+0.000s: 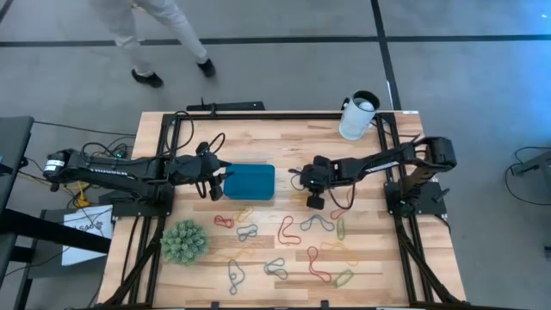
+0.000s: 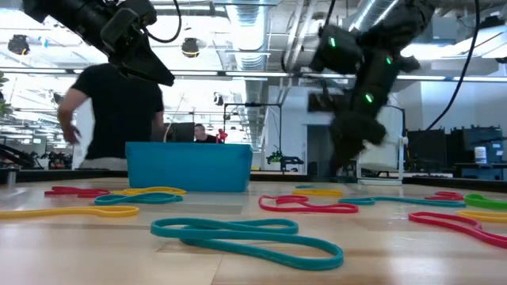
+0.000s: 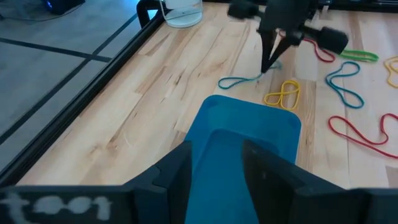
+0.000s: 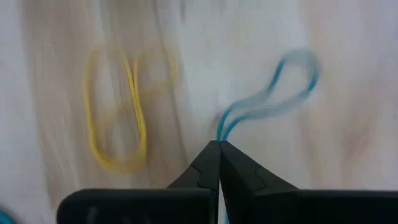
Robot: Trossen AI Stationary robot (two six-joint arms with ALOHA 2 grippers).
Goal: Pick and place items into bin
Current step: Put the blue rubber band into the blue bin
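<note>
The teal-blue bin point(image 1: 250, 182) sits on the table's middle. My left gripper point(image 1: 218, 178) hovers open at the bin's left end; the left wrist view shows its fingers point(image 3: 214, 158) above the bin point(image 3: 249, 134). My right gripper point(image 1: 312, 185) stands right of the bin, pointing down, shut on a teal band point(image 4: 273, 87). A yellow band point(image 4: 118, 118) lies flat beside it. Several more bands, red, green, yellow and teal point(image 1: 288, 231), lie scattered over the near half of the table. My right gripper pinches one end of the teal band point(image 4: 221, 132) between its two fingertips point(image 4: 208, 163), coming from above and pointing down. The band trails away from the fingertips, and its other loop point(image 3: 227, 82) lies on the table.
A green spiky ball point(image 1: 183, 241) rests near the table's near left corner. A white cup point(image 1: 357, 116) stands at the far right edge. A person point(image 1: 146, 34) walks on the floor beyond the far edge. Black frame rails run along both sides.
</note>
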